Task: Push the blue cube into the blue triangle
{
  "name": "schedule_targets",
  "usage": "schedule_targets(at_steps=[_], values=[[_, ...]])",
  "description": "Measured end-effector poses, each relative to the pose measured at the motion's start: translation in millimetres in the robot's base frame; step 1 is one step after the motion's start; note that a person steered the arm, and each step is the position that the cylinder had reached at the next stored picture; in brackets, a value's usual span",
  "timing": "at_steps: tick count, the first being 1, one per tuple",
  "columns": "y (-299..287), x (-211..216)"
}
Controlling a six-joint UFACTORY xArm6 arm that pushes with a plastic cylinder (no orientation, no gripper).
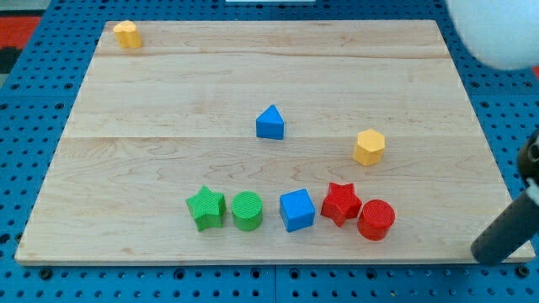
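**A:** Near the view's bottom, blue cube (296, 209) sits between green cylinder (247, 210) and red star (341, 203); blue triangle (270, 123) above, well apart.

**B:** My tip's out of view (no gripper, no readable writing).

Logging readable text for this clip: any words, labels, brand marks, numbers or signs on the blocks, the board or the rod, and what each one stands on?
None: no word, number, label or sign can be read anywhere in this view.
The light wooden board is bare grain.
The blue plastic cube, the blue plastic triangle and the other coloured blocks show plain faces.
The dark rod at the view's right carries no marking; my tip is not visible.
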State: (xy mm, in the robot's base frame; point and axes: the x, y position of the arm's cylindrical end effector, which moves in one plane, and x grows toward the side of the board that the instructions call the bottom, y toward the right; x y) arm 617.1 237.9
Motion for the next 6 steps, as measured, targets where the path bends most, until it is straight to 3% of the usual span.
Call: schedule_targets(at_steps=[1, 2, 4, 6], values=[[-39.4, -2.4], [-118.6, 0.7], [-217.6, -45.8], [-238.1, -96.1]])
